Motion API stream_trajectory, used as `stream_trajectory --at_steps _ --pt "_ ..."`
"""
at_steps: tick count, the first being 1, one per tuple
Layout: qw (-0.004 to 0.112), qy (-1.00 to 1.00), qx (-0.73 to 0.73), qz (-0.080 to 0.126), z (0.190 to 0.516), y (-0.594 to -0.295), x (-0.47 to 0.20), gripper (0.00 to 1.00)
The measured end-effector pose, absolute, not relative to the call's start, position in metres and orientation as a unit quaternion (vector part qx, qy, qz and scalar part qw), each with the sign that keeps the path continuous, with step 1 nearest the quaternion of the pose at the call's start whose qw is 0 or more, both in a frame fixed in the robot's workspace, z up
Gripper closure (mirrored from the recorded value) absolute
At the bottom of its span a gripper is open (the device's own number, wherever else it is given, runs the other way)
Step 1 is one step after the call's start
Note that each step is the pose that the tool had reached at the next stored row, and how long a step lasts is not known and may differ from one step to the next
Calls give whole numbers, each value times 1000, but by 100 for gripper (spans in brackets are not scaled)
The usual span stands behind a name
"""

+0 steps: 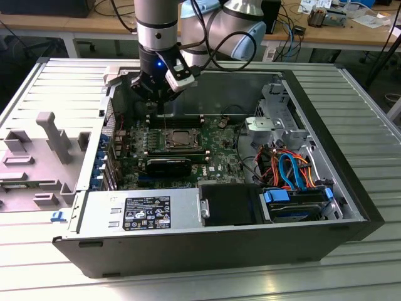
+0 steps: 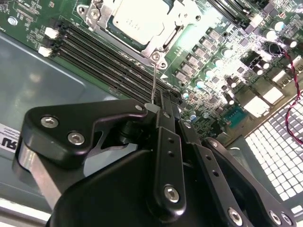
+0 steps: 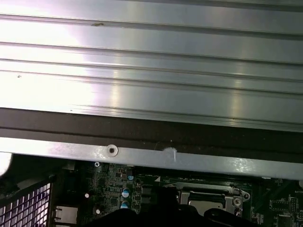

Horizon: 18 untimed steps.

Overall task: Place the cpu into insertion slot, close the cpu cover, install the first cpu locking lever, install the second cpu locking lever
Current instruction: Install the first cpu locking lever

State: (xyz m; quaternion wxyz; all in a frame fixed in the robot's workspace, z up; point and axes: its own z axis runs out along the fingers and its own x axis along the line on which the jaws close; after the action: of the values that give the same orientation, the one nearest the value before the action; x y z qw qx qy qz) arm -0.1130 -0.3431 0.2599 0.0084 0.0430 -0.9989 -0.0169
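Note:
The cpu (image 2: pixel 139 19) lies flat in the insertion slot (image 1: pixel 182 138) on the green motherboard (image 1: pixel 219 157). The silver cpu cover (image 2: pixel 177 26) is down around it, its window framing the chip. A thin wire locking lever (image 2: pixel 154 80) rises from the corner of the slot to my gripper (image 2: pixel 158 103), whose black fingers are shut on its free end. In the exterior view the gripper (image 1: pixel 161 108) hangs just above and behind the slot, with the lever (image 1: pixel 164 124) standing up below it. The first wrist view catches part of the slot (image 3: pixel 208 198) beneath the case wall.
Long black memory slots (image 2: pixel 104 56) run beside the socket. The open case holds a power supply (image 1: pixel 141 213) at the front and a drive cage with coloured cables (image 1: pixel 294 169) at the exterior view's right. A grey fixture (image 1: pixel 53 138) lies outside on the left. The case wall (image 3: pixel 151 71) is close behind the gripper.

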Motion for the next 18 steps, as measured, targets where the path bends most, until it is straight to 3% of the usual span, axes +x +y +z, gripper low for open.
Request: stream_trajectory --at_steps 18 --pt "8 -999 43 -17 260 -343 -92 89"
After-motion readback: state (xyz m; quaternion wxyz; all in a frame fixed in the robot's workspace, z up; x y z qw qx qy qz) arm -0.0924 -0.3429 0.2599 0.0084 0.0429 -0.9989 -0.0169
